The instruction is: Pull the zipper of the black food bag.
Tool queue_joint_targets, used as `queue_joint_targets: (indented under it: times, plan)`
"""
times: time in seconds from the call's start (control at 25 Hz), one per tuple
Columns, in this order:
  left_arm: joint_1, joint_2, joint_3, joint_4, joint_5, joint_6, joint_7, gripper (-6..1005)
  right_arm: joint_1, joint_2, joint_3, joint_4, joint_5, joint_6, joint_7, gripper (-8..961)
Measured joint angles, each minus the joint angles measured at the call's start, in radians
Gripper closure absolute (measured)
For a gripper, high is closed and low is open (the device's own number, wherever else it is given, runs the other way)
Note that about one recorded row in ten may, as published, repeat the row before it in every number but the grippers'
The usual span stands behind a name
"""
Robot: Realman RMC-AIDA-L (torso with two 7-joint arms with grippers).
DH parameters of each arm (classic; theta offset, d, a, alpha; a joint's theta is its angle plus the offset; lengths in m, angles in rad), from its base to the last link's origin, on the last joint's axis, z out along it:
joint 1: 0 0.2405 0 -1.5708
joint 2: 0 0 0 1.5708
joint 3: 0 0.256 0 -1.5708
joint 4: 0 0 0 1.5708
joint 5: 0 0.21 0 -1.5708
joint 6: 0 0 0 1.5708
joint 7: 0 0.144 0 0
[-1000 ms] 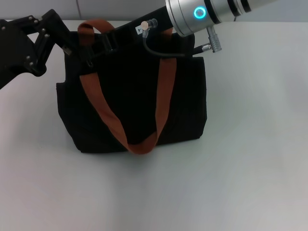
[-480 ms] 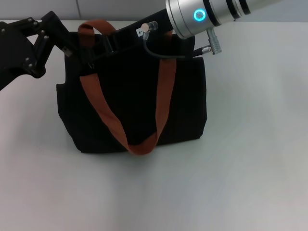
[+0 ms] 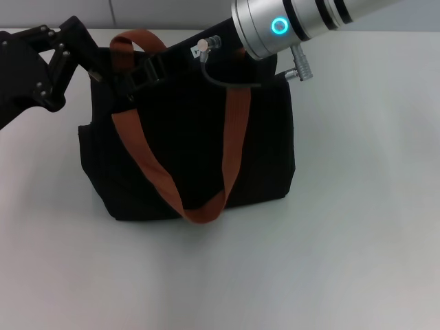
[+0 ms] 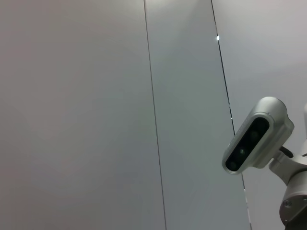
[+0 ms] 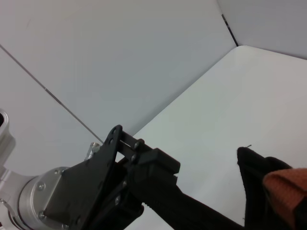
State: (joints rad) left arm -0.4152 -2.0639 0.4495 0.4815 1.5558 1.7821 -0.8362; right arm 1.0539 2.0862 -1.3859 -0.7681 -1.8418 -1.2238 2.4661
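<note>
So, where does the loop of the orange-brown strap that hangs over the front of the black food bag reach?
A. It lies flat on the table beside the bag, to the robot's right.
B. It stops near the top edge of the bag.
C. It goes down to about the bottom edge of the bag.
C: in the head view the orange-brown strap runs down the front of the black food bag and turns near its bottom edge.

Right arm (image 3: 302, 20) — silver tube, glowing cyan ring, black bands, black cable; left gripper (image 3: 103, 69) — matte black, screwed linkages
</note>
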Motion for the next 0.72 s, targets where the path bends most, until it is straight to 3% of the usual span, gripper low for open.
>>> queue_joint_targets:
  times: [0.72]
  plan:
    - [-0.001,0.002,0.000,0.000,-0.007,0.002,-0.003,976,0.001,-0.003,0.001,-0.018,-0.040,-0.001,0.018,935]
